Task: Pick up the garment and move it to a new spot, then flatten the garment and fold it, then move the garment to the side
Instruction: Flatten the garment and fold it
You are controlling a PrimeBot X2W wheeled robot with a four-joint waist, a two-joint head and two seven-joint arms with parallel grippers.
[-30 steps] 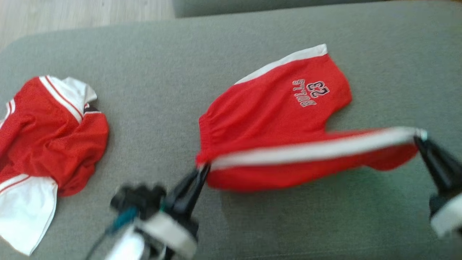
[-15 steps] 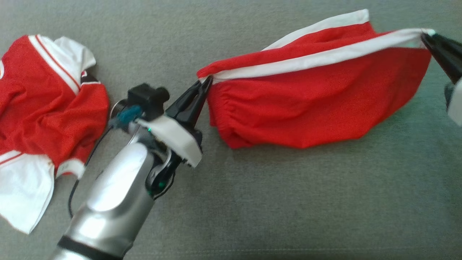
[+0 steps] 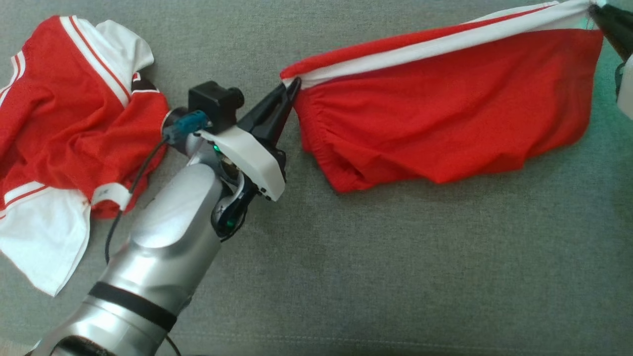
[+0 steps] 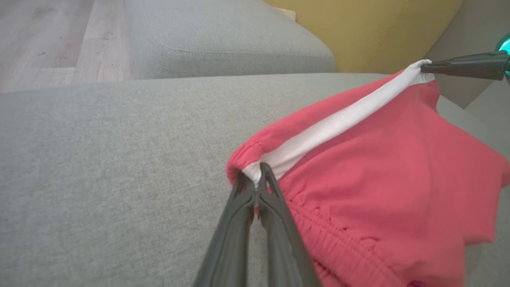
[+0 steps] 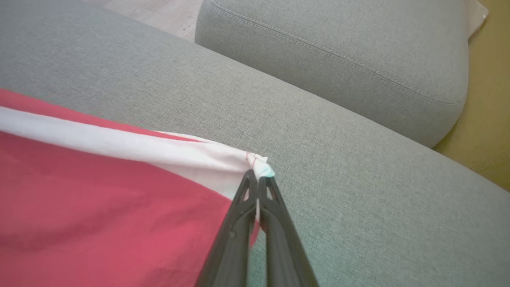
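The red mesh shorts with a white side stripe (image 3: pixel 445 113) hang stretched between the two tools over the grey fabric sofa seat (image 3: pixel 395 277). Their loose body droops toward the seat's near edge, but I cannot tell whether it rests on the fabric. The left tool (image 3: pixel 293 85) is clamped tight on the waistband end of the stripe. The right tool (image 3: pixel 596 9) is pinched closed on the stripe's hem corner.

The shorts' long axis runs along the taut stripe from tool to tool, roughly parallel to the near edge and tilted a little toward the far edge at the right tool's end. Neither arm is nearer, since each has one end.

The coming move looks like laying the shorts down flat. I judge this calls for lowering both ends together with the stripe kept taut.

A broad bare stretch of seat lies between the shorts and the near edge. Toward the left edge a crumpled red and white jersey (image 3: pixel 64 128) lies just beside the left forearm, limiting room there. Beyond the far edge sits a second grey cushion (image 5: pixel 338 52).
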